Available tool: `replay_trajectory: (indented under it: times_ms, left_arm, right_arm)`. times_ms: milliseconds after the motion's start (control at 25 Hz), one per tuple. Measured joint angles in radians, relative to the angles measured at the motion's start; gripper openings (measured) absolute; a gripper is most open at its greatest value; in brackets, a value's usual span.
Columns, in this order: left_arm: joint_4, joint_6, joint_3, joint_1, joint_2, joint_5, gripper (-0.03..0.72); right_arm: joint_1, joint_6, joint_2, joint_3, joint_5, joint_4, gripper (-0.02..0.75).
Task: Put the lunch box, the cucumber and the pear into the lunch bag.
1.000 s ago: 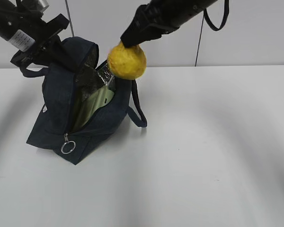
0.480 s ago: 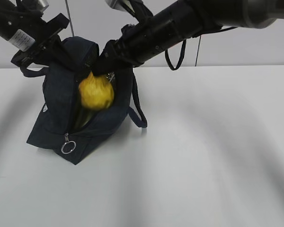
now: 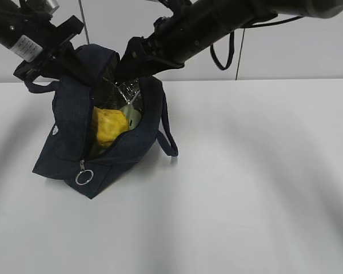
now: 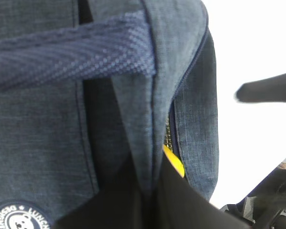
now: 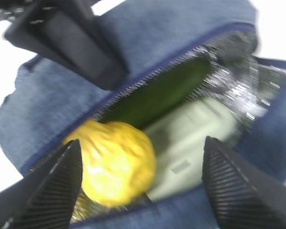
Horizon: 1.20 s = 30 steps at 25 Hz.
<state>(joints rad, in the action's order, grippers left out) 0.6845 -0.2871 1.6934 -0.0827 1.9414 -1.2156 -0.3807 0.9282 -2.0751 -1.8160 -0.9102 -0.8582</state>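
The navy lunch bag (image 3: pixel 66 142) stands open at the left of the table. My left gripper (image 3: pixel 56 52) is shut on its upper rim and holds the mouth apart; in the left wrist view the gripper (image 4: pixel 150 191) pinches that fabric edge. The yellow pear (image 5: pixel 114 160) lies inside the bag, free of the fingers (image 5: pixel 57 183). Beside it are the dark green cucumber (image 5: pixel 157 95) and the pale green lid of the lunch box (image 5: pixel 190 138). My right gripper (image 5: pixel 140 143) hovers open over the bag's mouth. In the exterior view, the pear (image 3: pixel 107 127) shows through the opening.
A loop handle (image 3: pixel 167 137) hangs off the bag's right side, and the zipper's ring pull (image 3: pixel 83 177) dangles at its front. White table (image 3: pixel 246 182) stretches to the right and front. A pale wall stands behind.
The right arm brought the pear down from above the bag into its mouth, then its jaws opened. The pear now rests inside. The left gripper kept still.
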Motion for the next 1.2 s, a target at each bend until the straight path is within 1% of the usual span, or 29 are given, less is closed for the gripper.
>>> replay_trajectory:
  times_ms: [160,240,440,560,680,720,760,840,920,960,1040,1120,1200]
  left_arm:
    - [0.0,0.0,0.0,0.0,0.0,0.0,0.0]
    - [0.0,0.0,0.0,0.0,0.0,0.0,0.0]
    - [0.0,0.0,0.0,0.0,0.0,0.0,0.0]
    - [0.0,0.0,0.0,0.0,0.0,0.0,0.0]
    - [0.0,0.0,0.0,0.0,0.0,0.0,0.0]
    - [0.0,0.0,0.0,0.0,0.0,0.0,0.0]
    - [0.0,0.0,0.0,0.0,0.0,0.0,0.0]
    - [0.0,0.0,0.0,0.0,0.0,0.0,0.0]
    - [0.0,0.0,0.0,0.0,0.0,0.0,0.0]
    - [0.001,0.0,0.0,0.0,0.0,0.0,0.0]
    - [0.005,0.0,0.0,-0.004,0.0,0.0,0.0]
    - [0.013,0.0,0.0,-0.02,0.0,0.001,0.0]
    - [0.018,0.001,0.0,-0.054,0.0,0.002,0.0]
  right_arm:
    - [0.009,-0.236,0.024,-0.006,0.0,0.176,0.58]
    - [0.013,-0.341,0.024,-0.006,-0.002,0.232,0.58]
    - [0.013,-0.564,-0.022,-0.006,-0.004,0.272,0.573]
    - [0.013,-0.646,-0.063,-0.006,-0.013,0.272,0.533]
    - [0.013,-0.677,-0.09,-0.006,-0.029,0.259,0.459]
    - [0.013,-0.679,-0.097,-0.006,-0.031,0.242,0.429]
    - [0.013,-0.679,-0.105,-0.006,-0.033,0.232,0.383]
    - [0.013,-0.677,-0.113,-0.006,-0.037,0.218,0.258]
    - [0.013,-0.677,-0.113,-0.006,-0.043,0.219,0.094]
    - [0.013,-0.677,-0.113,-0.008,-0.052,0.226,0.043]
    - [0.022,-0.681,-0.113,-0.025,-0.077,0.241,0.004]
    - [0.028,-0.692,-0.107,-0.045,-0.12,0.266,-0.003]
    - [0.048,-0.704,-0.087,-0.069,-0.178,0.299,-0.003]
